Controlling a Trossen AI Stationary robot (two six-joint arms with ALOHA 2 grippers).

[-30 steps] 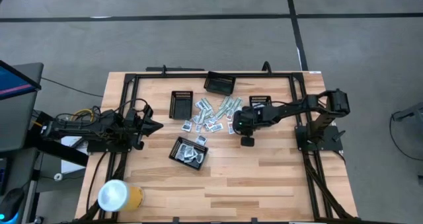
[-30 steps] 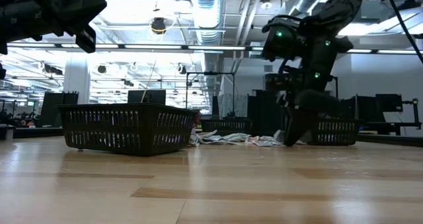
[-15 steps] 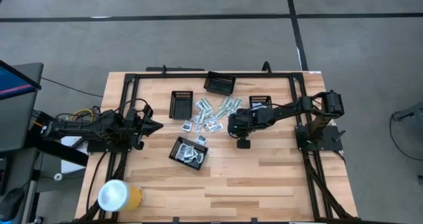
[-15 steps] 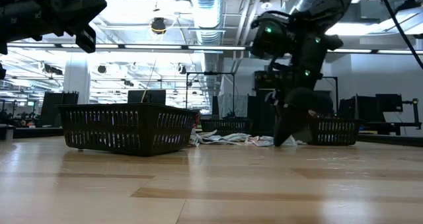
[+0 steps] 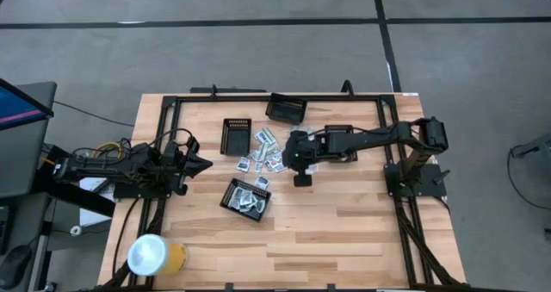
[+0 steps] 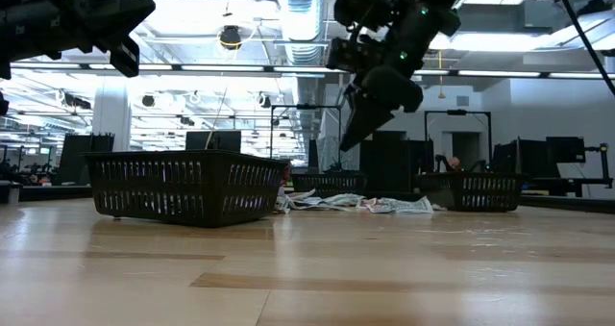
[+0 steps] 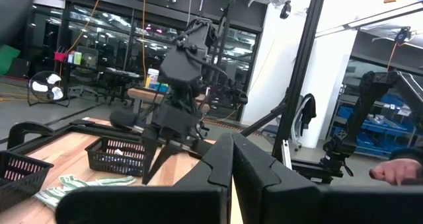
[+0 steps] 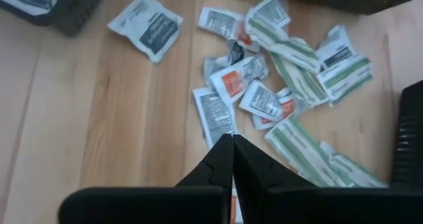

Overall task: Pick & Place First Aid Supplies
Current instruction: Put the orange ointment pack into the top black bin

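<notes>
The first aid supplies [image 5: 274, 154] lie in a loose pile at mid-table: white sachets with red or blue marks and pale green strips [image 8: 291, 59], flat on the wood. In the low view the pile [image 6: 356, 203] shows as a low heap. One sachet [image 8: 145, 22] lies apart, near the tray [image 5: 247, 197] that holds several packets. My right gripper [image 8: 232, 138] hovers shut above the pile's near edge; it hangs raised, pointing slantwise down [image 6: 346, 141], and touches nothing. My left gripper [image 5: 207, 164] waits shut at the table's left, off the wood [image 7: 231, 139].
Three more black mesh trays stand around the pile: one to its left [image 5: 236, 137], one at the far edge [image 5: 287, 109], one under the right arm [image 5: 340, 135]. A yellow cup with a white lid [image 5: 155, 256] sits at the near left corner. A black frame [image 5: 258, 98] rims the table.
My right gripper has risen from the table beside the right-hand tray and swung toward the table's left, and now hangs over the pile. The packets have stayed where they lay.
</notes>
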